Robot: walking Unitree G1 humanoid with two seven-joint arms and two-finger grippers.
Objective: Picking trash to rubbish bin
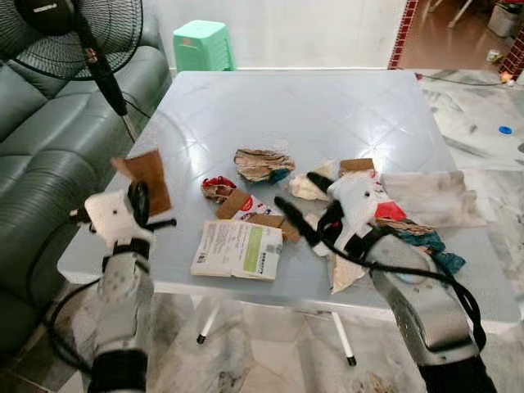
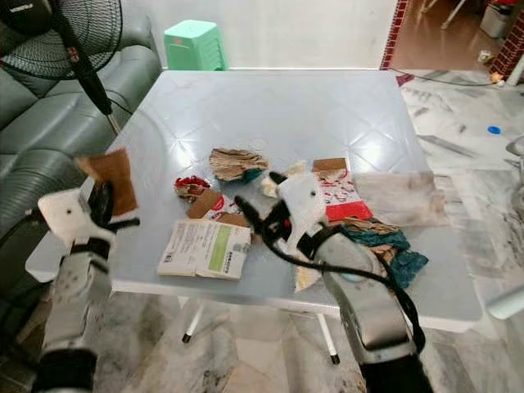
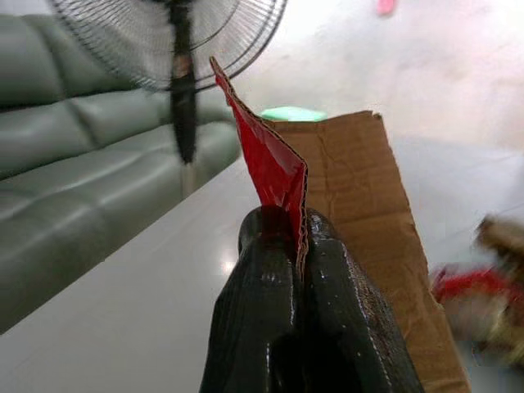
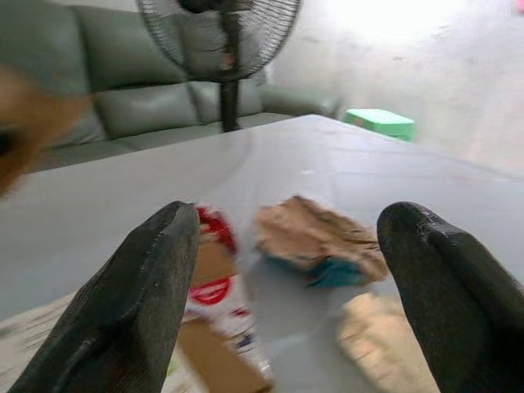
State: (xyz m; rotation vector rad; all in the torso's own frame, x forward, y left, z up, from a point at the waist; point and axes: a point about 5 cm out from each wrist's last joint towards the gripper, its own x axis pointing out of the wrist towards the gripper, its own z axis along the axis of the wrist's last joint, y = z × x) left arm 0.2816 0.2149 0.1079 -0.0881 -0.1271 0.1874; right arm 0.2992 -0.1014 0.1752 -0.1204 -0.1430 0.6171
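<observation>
Left claw point(image 1: 146, 201) is clenched on a cardboard scrap point(image 1: 150, 178), held upright off the counter's point(image 1: 344, 115) left edge, while right claw point(image 1: 296, 205), released, hangs over the trash pile point(image 1: 262, 165) mid-counter, prob. nearest the flat box point(image 1: 238, 250).

Left gripper point(image 1: 150, 214) raised on an upright silver forearm at the table's near left edge, black fingers point(image 3: 282, 303) pressed together. Right gripper point(image 1: 304, 203) reaching forward over the tabletop, forearm angled inward, fingers point(image 4: 135, 303) spread wide apart
</observation>
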